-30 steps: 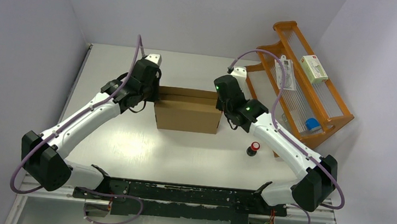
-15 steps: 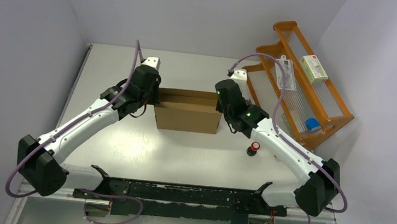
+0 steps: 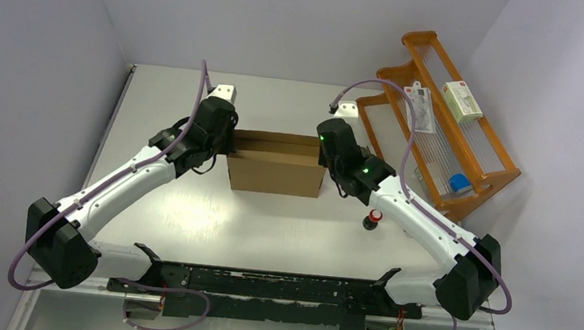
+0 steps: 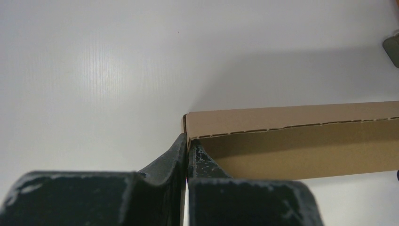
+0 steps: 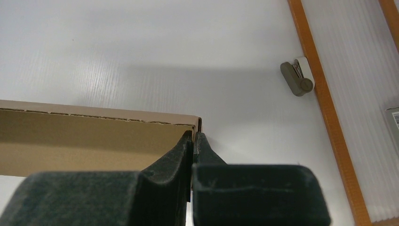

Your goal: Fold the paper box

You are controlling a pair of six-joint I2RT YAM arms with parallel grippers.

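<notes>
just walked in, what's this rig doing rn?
Both arms are working on the brown cardboard paper box in the middle of the table. The left gripper is shut on the box's left end wall at a corner, and the right gripper is pinching the right end wall in the same way. The box stands with its walls up and its top open. The orange rack on the right is untouched.

In the top view, the arms' wrists hide the fingertips of the left gripper [image 4: 187,143] and right gripper [image 5: 194,139]. Each wrist view cuts the paper box [image 4: 291,136] off at its edge, and its end walls, seemingly pinched, sit hidden between the jaws. The print on the white carton [image 3: 462,100] is too small to read.
</notes>
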